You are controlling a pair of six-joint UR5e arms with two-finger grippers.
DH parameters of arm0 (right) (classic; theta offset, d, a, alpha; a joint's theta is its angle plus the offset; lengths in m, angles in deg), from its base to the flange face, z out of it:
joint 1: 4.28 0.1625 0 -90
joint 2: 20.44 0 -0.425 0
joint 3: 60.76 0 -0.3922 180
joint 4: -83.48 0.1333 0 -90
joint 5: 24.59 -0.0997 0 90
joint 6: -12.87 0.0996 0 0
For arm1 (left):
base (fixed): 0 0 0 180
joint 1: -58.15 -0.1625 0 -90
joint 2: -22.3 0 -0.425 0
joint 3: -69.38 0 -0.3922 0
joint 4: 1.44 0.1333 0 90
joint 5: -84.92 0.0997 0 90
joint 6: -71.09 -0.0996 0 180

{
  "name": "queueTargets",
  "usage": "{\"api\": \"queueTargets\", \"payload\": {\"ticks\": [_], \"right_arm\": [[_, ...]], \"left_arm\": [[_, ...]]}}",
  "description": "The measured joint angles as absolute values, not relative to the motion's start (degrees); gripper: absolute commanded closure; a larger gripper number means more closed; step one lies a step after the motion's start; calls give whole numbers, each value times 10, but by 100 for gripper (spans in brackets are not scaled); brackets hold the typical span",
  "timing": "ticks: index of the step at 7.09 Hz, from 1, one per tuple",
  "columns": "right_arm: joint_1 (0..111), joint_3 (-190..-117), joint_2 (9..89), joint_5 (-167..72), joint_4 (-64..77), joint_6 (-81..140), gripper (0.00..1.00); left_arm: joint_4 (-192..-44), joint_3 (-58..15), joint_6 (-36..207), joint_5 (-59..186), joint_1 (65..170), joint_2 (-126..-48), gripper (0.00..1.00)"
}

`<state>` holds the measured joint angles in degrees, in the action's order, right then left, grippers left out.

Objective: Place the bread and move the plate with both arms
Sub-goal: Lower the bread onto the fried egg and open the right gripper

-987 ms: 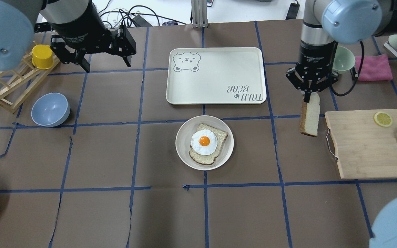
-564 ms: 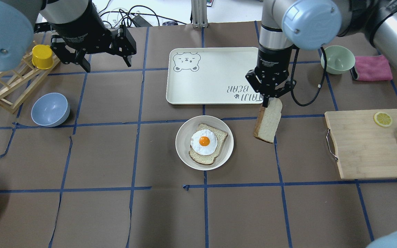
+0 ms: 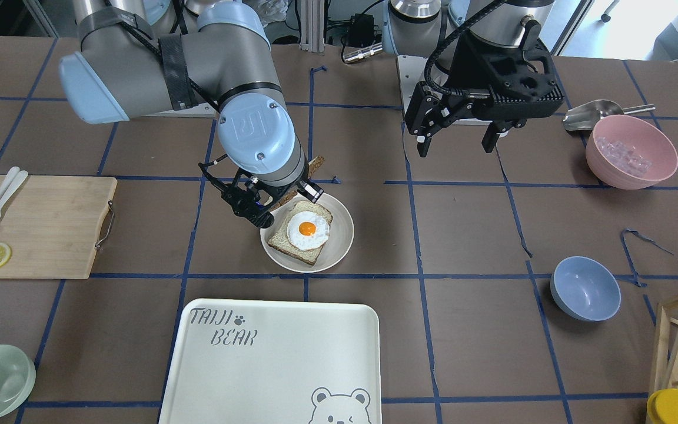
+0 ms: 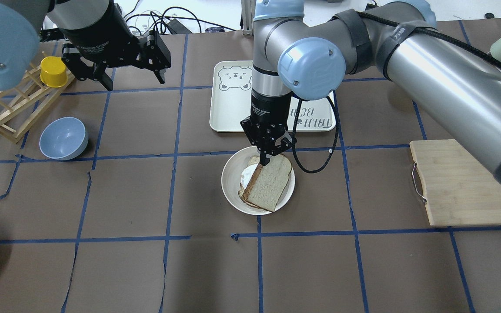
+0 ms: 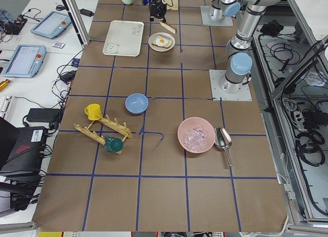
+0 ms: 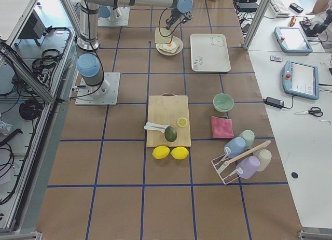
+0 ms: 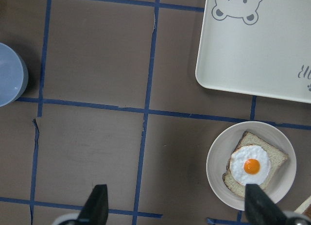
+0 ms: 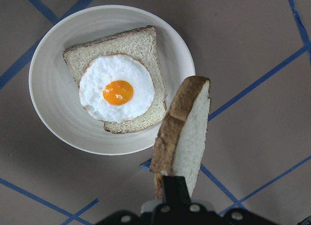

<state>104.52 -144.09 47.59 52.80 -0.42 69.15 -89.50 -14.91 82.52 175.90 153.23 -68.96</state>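
My right gripper (image 4: pixel 268 153) is shut on the top edge of the plain bread (image 4: pixel 270 184). The slice hangs tilted over the cream plate (image 4: pixel 231 191). The plate holds a second slice topped with a fried egg (image 8: pixel 116 91). In the right wrist view the bread (image 8: pixel 187 132) hangs edge-on over the plate's rim (image 8: pixel 48 113). In the front view only its crust (image 3: pixel 314 166) shows behind the wrist. My left gripper (image 4: pixel 133 80) is open and empty, high over the table's far left. Its wrist view shows the plate (image 7: pixel 218 176) at lower right.
The TAIJI BEAR tray (image 4: pixel 228 108) lies just beyond the plate. A wooden cutting board (image 4: pixel 459 182) is at the right. A blue bowl (image 4: pixel 63 138) and a wooden rack with a yellow cup (image 4: pixel 53 71) stand at the left. A pink bowl (image 3: pixel 630 150) stands near the robot's left side.
My right arm has carried the bread leftward from beside the cutting board to over the plate. The left arm has not moved.
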Motion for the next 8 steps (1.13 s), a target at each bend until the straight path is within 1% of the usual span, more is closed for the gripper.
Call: {"api": "queueTargets", "payload": {"ticks": [5,6,7,8], "right_arm": [[1048,-1444,429,528,-58,697,100],[1048,-1442,422,528,-79,698,97],[1048,-1442,414,531,-119,699,36],[1048,-1442,409,535,-156,699,0]], "left_arm": [[-896,-149,825,1759,1532,-689,0],[-896,-149,825,1760,1532,-689,0],[-894,-149,825,1761,1532,-689,0],[-893,-149,825,1762,1532,-690,0]]}}
